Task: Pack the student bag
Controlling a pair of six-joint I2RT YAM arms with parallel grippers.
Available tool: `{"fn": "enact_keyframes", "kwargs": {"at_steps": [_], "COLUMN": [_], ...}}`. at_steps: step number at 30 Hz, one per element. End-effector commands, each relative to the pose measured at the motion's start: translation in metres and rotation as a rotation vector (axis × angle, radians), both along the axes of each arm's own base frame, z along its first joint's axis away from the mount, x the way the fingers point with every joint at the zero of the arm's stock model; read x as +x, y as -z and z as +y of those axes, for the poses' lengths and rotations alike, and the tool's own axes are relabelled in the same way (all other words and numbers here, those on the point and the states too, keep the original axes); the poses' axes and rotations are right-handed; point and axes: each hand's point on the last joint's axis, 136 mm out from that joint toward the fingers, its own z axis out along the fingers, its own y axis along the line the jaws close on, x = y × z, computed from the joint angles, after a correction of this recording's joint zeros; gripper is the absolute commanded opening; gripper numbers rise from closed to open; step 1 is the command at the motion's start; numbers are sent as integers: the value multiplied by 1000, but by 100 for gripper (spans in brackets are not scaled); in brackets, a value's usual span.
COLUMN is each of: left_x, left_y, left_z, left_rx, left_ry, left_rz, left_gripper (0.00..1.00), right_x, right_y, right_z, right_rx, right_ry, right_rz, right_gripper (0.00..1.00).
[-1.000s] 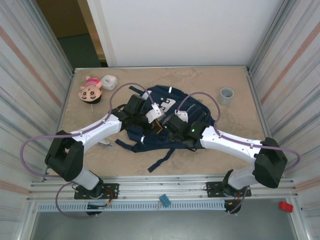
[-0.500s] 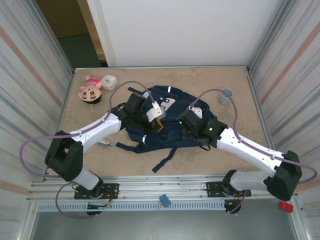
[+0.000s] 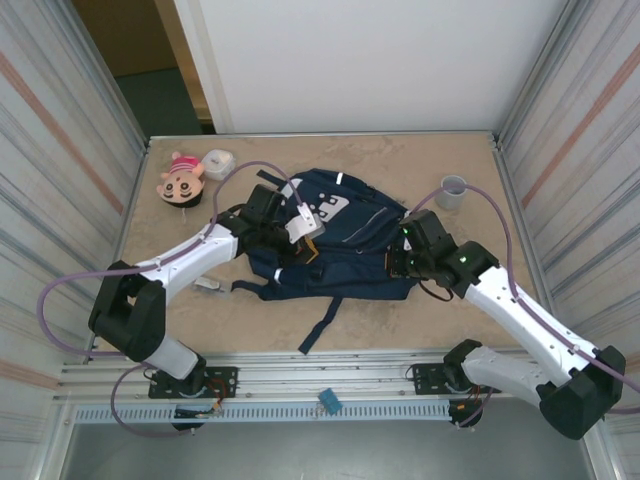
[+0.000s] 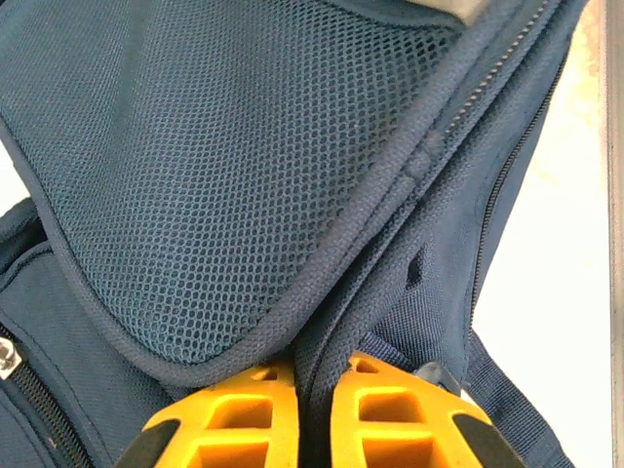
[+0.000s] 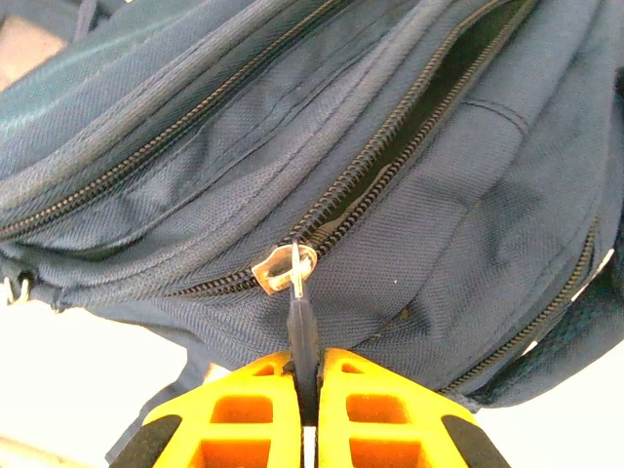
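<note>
While one navy, white-striped student bag [image 3: 340, 235] lies flat in the middle of the table [image 3: 480, 300], a zip gaping, the left gripper [image 4: 314, 378] is clamped on its mesh-side seam and the right gripper [image 5: 307, 375] on the zip pull [image 5: 303, 327], with one doll [image 3: 180, 180], one grey cup [image 3: 453, 190] and one white tub [image 3: 218, 163] apart along the back.

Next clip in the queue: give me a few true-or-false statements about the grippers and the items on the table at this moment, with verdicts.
1. The right gripper pinches the zipper pull of the student bag. True.
2. The left gripper hangs open above the bag. False: it is shut on a seam of the bag's fabric.
3. The grey cup stands inside the bag. False: it stands on the table, apart from the bag.
4. The doll lies near the table's far left corner, apart from the bag. True.
</note>
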Motion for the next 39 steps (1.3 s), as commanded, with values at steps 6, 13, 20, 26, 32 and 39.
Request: {"fn": "enact_keyframes", "kwargs": {"at_steps": [6, 13, 20, 26, 32, 39], "left_x": [30, 66, 51, 1, -13, -14], "left_y": [10, 18, 3, -16, -22, -17], "left_z": [29, 32, 29, 10, -20, -41], "left_rx": [72, 114, 54, 4, -36, -42], "left_ry": [-98, -92, -20, 131, 227, 283], "left_rz": [-56, -119, -118, -283, -367, -342], "left_gripper": [8, 17, 66, 75, 74, 44], "right_x": [-23, -37, -27, -26, -22, -24], "right_y": [5, 20, 16, 18, 11, 6], "right_z": [34, 88, 129, 129, 125, 123], "right_rx": [110, 124, 168, 153, 160, 184], "right_ry": [-170, -281, -341, -373, -385, -405], "right_rz": [37, 64, 43, 53, 53, 53], "right_gripper": [0, 0, 0, 0, 0, 0]}}
